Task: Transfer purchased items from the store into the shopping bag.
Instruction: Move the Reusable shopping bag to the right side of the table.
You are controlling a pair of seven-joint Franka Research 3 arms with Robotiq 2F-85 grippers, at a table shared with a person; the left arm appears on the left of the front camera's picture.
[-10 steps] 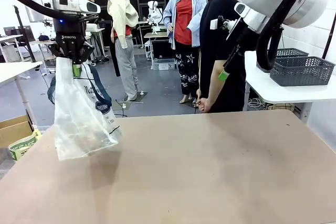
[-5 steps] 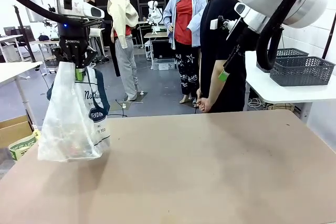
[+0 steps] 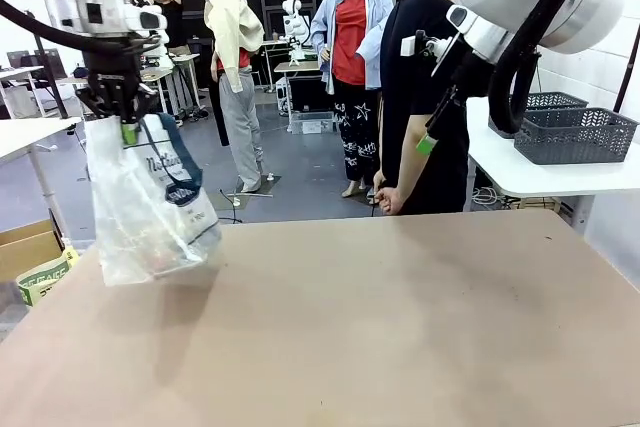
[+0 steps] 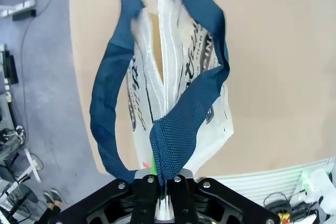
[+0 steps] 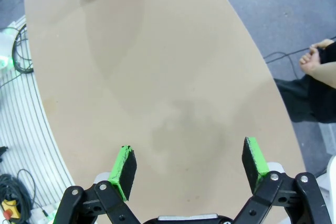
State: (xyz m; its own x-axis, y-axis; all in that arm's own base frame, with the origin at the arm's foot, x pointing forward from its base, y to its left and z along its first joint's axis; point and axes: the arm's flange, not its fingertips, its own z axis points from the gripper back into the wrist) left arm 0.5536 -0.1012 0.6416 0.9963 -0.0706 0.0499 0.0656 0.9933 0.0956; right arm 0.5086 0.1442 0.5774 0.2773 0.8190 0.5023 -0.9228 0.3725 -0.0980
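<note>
While your left tool (image 3: 127, 127) is clamped on the shopping bag (image 3: 150, 207) above the surface (image 3: 400, 317), next set it down upright; right tool (image 5: 189, 169) gapes, empty.

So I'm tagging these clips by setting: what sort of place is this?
Probably a robotics lab or data-collection hall, not a real shop. The left gripper holds a shopping bag above a bare tan table, a person stands at its far side, and grey baskets sit on a white side table.
</note>
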